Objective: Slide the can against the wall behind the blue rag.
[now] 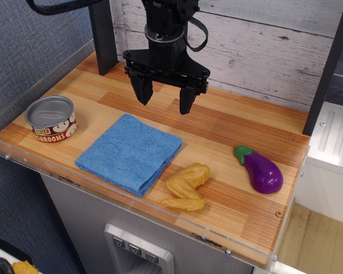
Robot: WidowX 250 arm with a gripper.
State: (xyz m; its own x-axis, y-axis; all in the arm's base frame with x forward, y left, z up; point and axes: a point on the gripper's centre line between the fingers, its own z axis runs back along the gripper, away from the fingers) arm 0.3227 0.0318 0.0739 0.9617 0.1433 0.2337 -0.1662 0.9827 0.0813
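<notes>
Gripper hangs with fingers spread and nothing between them, above the bare boards just behind the blue rag, near the plank wall. I judge the task not begun: the mushroom can stands upright at the table's left edge, well apart from wall and gripper. Toy chicken piece and toy eggplant lie to the right, clear of the path. Only the rag's back corner crowds the route.

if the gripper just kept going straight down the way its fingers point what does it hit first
Probably bare tabletop just behind the blue rag. The gripper hangs open, fingers pointing down, holding nothing. Depth is uncertain from one view, so a fingertip might clip the rag's back edge.
</notes>
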